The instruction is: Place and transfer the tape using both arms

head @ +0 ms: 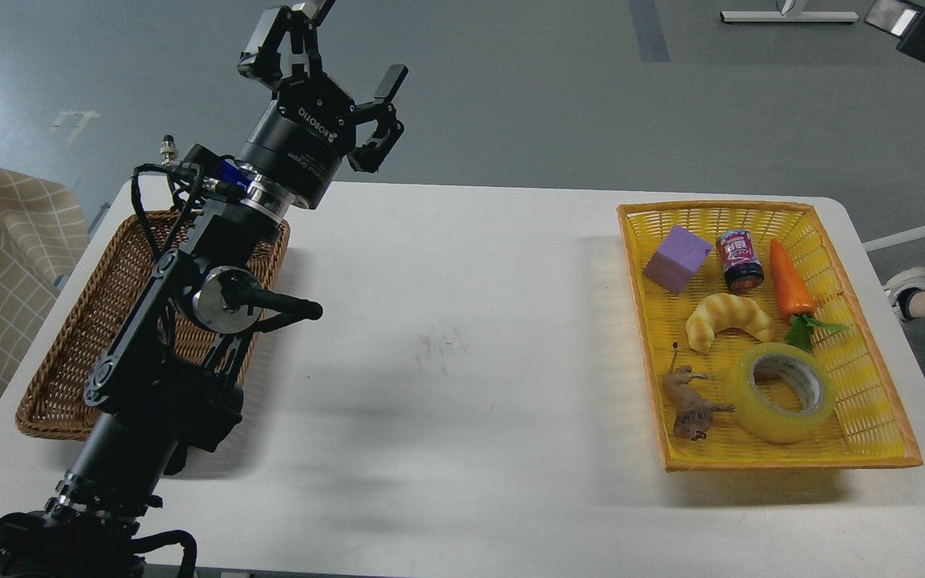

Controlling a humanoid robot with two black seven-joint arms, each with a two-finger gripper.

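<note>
Head view, left gripper (342, 60) first: jaws spread wide, nothing between them, raised high past the far left edge of the desk (462, 337), above the far end of the brown wicker basket (69, 361) at the left edge. Right gripper can't be made out for certain, state unknown. Tape (781, 392) lying tilted in the near part of the yellow basket (872, 449) at the right edge of the desk, core hole facing up and toward the camera, well apart from the left gripper. Neighbours tight: brown animal figure (689, 401) just beside on the left, croissant toy (727, 319) just beyond, carrot toy (792, 281) with green leaves touching or nearly touching the far rim of the roll. Purple block (678, 258) and small jar (740, 260) at the far end, out of the way. Judged step: pickup not begun; right arm likely the one to fetch, given the side. For a clean grasp, best to come down from above with one finger into the core hole and one outside on the near right wall, away from figure and leaves. Roll likely slick and tilted, so a slow close and straight lift over the basket rim. Hand-over likely mid-desk, leaving free rim for the left jaws. Risk: dragging the figure or snagging the mesh.
</note>
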